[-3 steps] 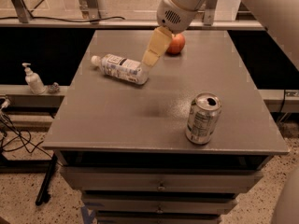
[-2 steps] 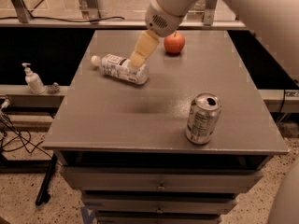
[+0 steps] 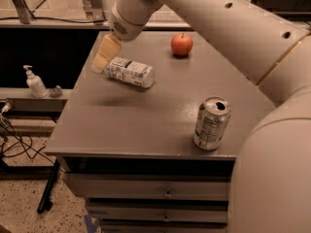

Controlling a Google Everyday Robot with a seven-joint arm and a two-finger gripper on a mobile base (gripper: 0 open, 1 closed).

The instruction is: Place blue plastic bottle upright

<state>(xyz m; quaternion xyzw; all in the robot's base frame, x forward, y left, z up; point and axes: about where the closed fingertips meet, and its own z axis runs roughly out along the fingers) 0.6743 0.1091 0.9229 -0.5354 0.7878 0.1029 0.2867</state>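
The blue plastic bottle [image 3: 131, 73] lies on its side on the grey table [image 3: 146, 120], towards the back left, with its printed label facing up. Its cap end points left and is hidden behind my gripper [image 3: 103, 56]. The gripper hangs down from the arm at the bottle's left end, over the table's left edge. Whether it touches the bottle I cannot tell.
A red apple [image 3: 181, 44] sits at the back middle. A silver can [image 3: 211, 123] stands upright at the front right. A white pump dispenser [image 3: 35, 82] stands on a lower shelf to the left. My arm fills the right side. Drawers [image 3: 167, 193] are under the table.
My gripper has moved left from beside the apple to the bottle's cap end, which it now covers. The bottle, can and apple have not moved.
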